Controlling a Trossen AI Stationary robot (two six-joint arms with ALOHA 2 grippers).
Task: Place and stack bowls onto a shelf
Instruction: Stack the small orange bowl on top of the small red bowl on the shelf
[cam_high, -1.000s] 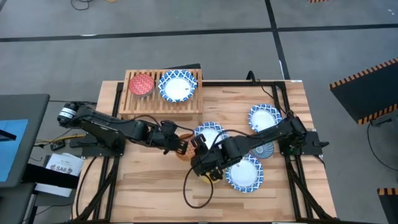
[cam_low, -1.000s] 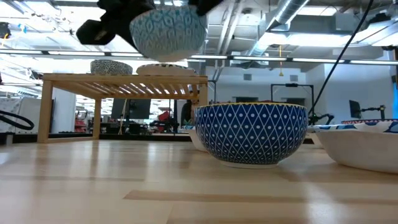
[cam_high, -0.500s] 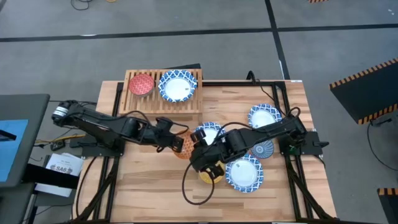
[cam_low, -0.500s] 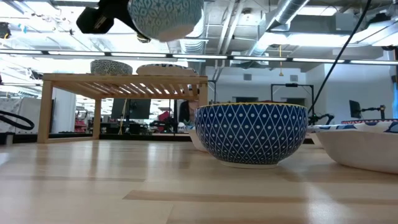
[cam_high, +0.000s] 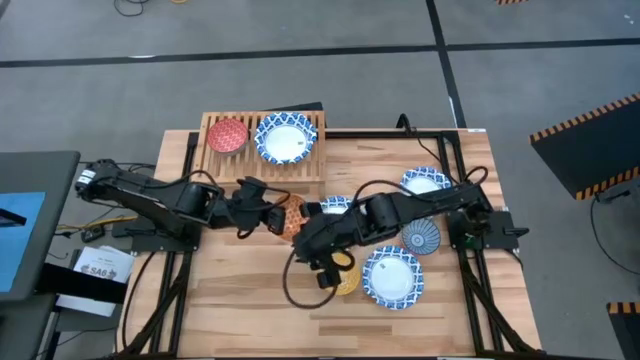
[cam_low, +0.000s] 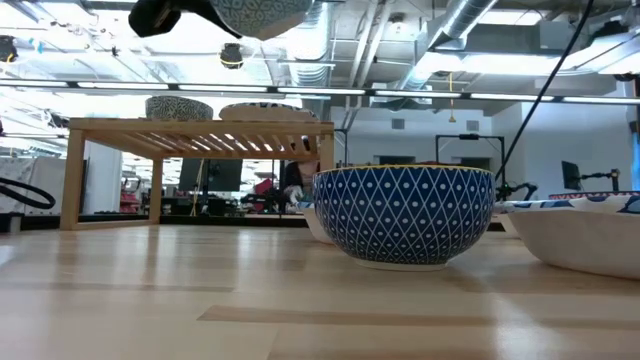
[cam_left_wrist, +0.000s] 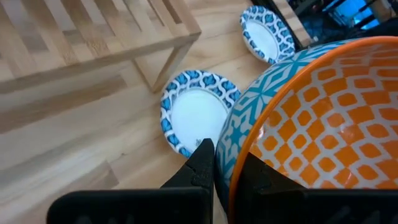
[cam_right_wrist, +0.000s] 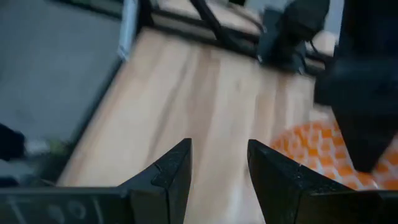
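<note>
We see two dark, almost black arms of jointed segments. The left arm (cam_high: 150, 195) has a pale ring at its base, at nine o'clock. A black cable loops from the right arm (cam_high: 420, 210). The right gripper (cam_right_wrist: 217, 171) has wedge-shaped fingers (matte black).

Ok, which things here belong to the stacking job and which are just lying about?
Job: light-wood slatted shelf, with round red bowl and wide blue-and-white bowl on top; orange ceramic bowl in left gripper; yellow bowl, dark blue bowl, three wide patterned bowls on table.
Lying about: white label card, striped floor markers.
</note>
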